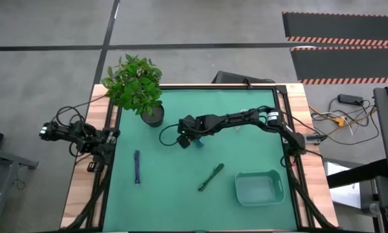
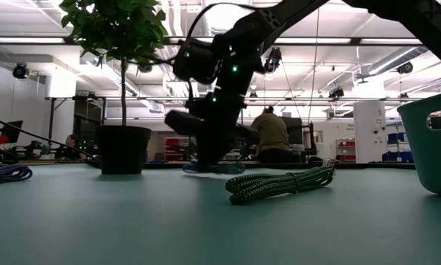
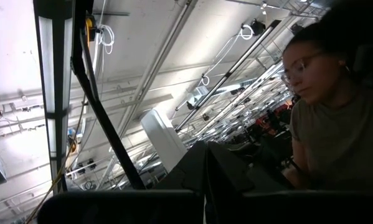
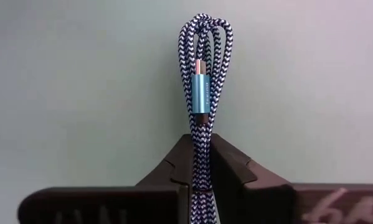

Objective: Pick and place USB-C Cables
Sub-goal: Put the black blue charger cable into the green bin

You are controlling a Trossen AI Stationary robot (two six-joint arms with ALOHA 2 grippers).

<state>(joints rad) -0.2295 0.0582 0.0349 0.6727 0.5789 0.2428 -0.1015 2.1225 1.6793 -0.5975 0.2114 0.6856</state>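
My right gripper (image 1: pixel 195 140) reaches over the mat's middle, near the plant pot, and is shut on the teal-blue cable bundle (image 4: pixel 202 87). The bundle is blue-and-white braided with a teal plug. In the low view it shows under the gripper at the mat (image 2: pixel 213 168). The dark blue-purple bundle (image 1: pixel 136 167) lies flat on the mat's left part. The green bundle (image 1: pixel 210 177) lies flat near the bin. The white-and-red bundle is mostly hidden under my right arm. My left gripper (image 1: pixel 108 136) waits shut off the table's left edge. My right gripper pinches the teal-blue bundle's several strands (image 4: pixel 202 146) between its two fingers (image 4: pixel 230 165), just behind the teal plug. The fingers lie along the bundle and come from above. The looped end (image 4: pixel 205 25) sticks out past the fingertips. Whether it rests on the mat I cannot tell.
A potted plant (image 1: pixel 136 87) stands at the mat's far left corner, close to my right gripper. A teal bin (image 1: pixel 259 188) stands at the near right. In the low view a person sits in the room behind the table (image 2: pixel 270 136).
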